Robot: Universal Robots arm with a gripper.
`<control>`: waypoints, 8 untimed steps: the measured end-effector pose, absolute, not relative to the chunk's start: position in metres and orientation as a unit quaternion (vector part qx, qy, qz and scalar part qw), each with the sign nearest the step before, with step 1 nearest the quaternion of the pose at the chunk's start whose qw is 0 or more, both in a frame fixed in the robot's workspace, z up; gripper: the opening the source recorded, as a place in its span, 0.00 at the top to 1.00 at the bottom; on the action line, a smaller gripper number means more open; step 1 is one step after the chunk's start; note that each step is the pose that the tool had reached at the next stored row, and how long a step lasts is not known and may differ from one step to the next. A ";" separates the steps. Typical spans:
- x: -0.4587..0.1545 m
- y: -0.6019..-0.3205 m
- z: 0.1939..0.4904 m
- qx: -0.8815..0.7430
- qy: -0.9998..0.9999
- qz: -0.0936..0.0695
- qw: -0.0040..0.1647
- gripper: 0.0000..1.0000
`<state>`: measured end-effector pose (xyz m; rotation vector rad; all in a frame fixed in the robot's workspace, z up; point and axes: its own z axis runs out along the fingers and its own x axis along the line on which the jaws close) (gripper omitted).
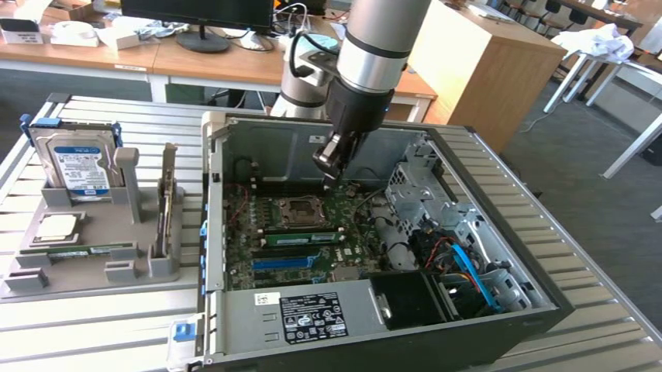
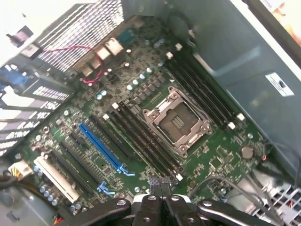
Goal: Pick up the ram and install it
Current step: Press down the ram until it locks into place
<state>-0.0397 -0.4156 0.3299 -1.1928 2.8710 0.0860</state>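
Observation:
My gripper (image 1: 330,177) hangs inside the open computer case (image 1: 222,232), above the motherboard (image 1: 310,232) just behind the empty processor socket (image 1: 298,209). Its fingers are shut with nothing between them. In the wrist view the gripper (image 2: 160,181) hovers over the motherboard (image 2: 94,117), by the end of the dark memory slots (image 2: 141,136) beside the socket (image 2: 178,121). One ram stick (image 1: 83,250), green with a white label, lies flat on the grey holder (image 1: 73,279) at the exterior view's left. A long green strip (image 1: 300,235) that looks like a second stick sits along the slots beside the socket.
The grey holder also carries an upright blue-labelled hard drive (image 1: 77,167), a square silver processor (image 1: 57,227) and a thin board standing on edge (image 1: 167,203). Drive cages and cables (image 1: 455,263) crowd the case's right side. The power supply (image 1: 310,314) lies at its front.

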 end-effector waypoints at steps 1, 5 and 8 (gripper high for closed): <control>-0.040 -0.416 0.330 -0.376 0.926 0.028 0.016 0.90; -0.040 -0.416 0.330 -0.344 0.939 0.027 0.017 0.90; -0.040 -0.416 0.330 -0.319 0.947 0.026 0.018 0.90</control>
